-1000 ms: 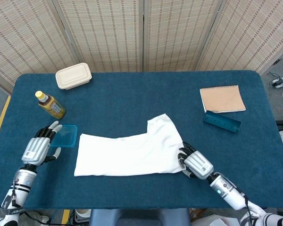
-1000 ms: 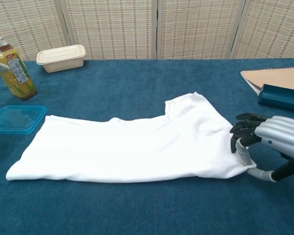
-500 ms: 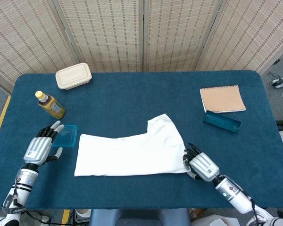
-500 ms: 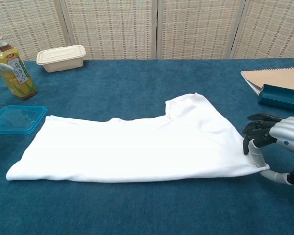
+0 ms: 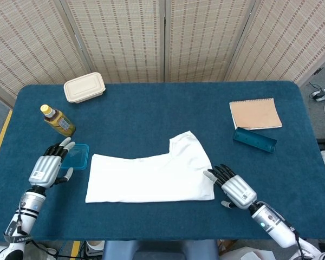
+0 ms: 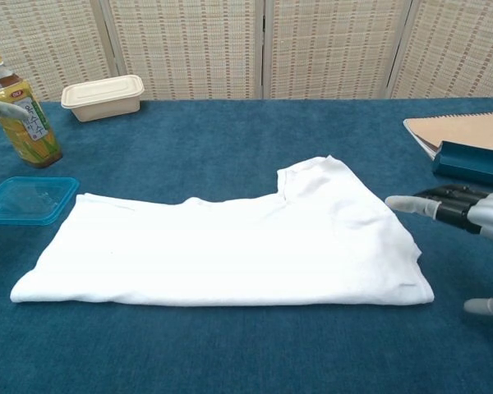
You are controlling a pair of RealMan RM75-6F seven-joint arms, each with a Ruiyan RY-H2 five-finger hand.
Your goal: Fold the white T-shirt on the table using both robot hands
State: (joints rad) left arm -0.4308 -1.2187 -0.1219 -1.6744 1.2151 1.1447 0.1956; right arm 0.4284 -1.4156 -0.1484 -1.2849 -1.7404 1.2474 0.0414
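The white T-shirt [image 5: 151,176] lies flat on the blue counter [image 5: 162,114], below the middle of the head view, folded into a long band with one sleeve sticking up toward 1 o'clock. Its lower edge runs straight from left to right.

The right hand [image 5: 233,187] sits at 3 o'clock of the shirt, just beside its right edge. It holds nothing and its fingers [image 6: 415,205] are stretched out and apart, pointing toward the cloth. In the chest view the fingertips hover close to the shirt's right edge without gripping it; whether they graze the fabric cannot be told.

The left hand [image 5: 47,167] is at 9 o'clock of the shirt, apart from it, palm down with fingers spread and empty. Its fingertips reach over the far-left corner of a clear blue lid [image 5: 76,156], which lies just beside the shirt's upper left corner.

A bottle of yellow drink [image 5: 57,120] stands upright at 11 o'clock of the lid. A beige lunch box [image 5: 84,87] rests farther back, toward 12 o'clock from the bottle. Well apart on the right side of the counter lies a tan notebook [image 5: 255,113], with a dark teal case [image 5: 254,140] touching or nearly touching its lower edge at 6 o'clock. Woven screens [image 5: 162,38] stand behind the counter.
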